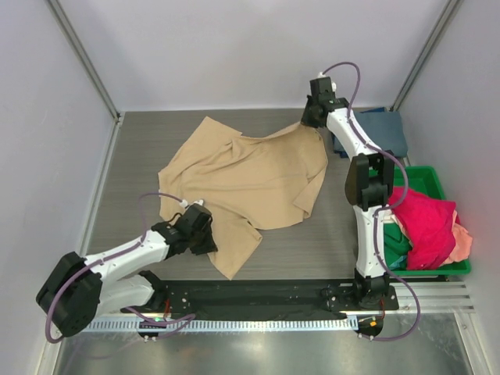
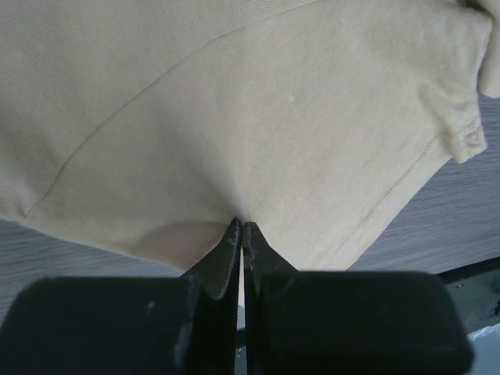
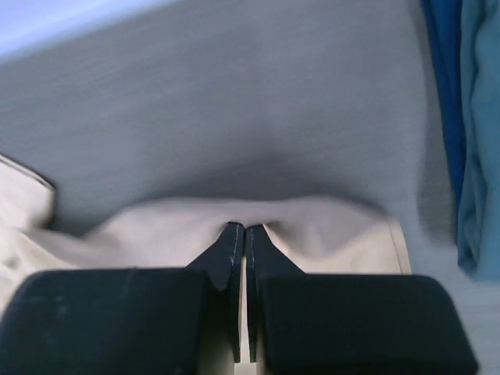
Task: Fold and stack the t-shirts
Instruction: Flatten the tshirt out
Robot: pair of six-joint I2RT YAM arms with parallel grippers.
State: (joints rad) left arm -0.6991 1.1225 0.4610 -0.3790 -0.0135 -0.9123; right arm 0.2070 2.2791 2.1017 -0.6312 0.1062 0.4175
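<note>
Tan t-shirt (image 1: pixel 250 176) lies crumpled and partly doubled over itself across the middle of the bench (image 1: pixel 133 156), its long axis running diagonally from near left to far right, and I hold it at both ends of that diagonal. The slate blue-grey shirt (image 1: pixel 387 129) lies at the far right corner, just beyond the tan one. The green bin (image 1: pixel 437 181) at the right edge holds the magenta shirt (image 1: pixel 426 223) and other cloth. The right end effector (image 1: pixel 311 117) is clenched on the far right edge of the tan shirt, so the cloth extends from it toward the near left. The left end effector (image 1: pixel 209 238) is clenched on the near left edge beside the lower flap, so the cloth extends from it toward the far right. I judge that the coming move is a release: opening both end effectors should let go of the fabric. In the top view the right arm covers its own grip point. The right wrist view is blurred, showing only a raised fold at the closed tips. I cannot identify the neckline. A stitched hem end (image 2: pixel 469 141), possibly a sleeve, shows in the left wrist view.
</note>
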